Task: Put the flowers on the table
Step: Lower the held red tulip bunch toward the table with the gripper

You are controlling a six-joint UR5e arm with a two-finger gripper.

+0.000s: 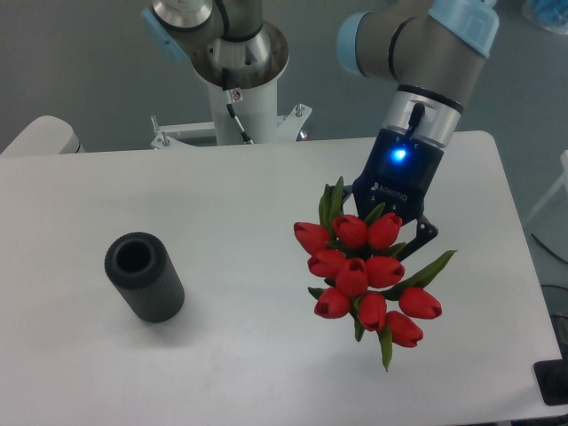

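Observation:
The flowers (364, 275) are a bunch of red tulips with green leaves, their heads turned up toward the camera over the right half of the table (240, 204). The stems are hidden behind the blooms. My gripper (404, 241) comes down from the upper right with a blue light on its body, and it is shut on the bunch just behind the heads. One black finger (427, 232) shows at the bunch's right side. I cannot tell whether the flowers touch the tabletop.
A dark grey hollow cylinder (145, 277) stands on the left part of the table, its opening facing up. The arm's white base post (240, 89) stands at the far edge.

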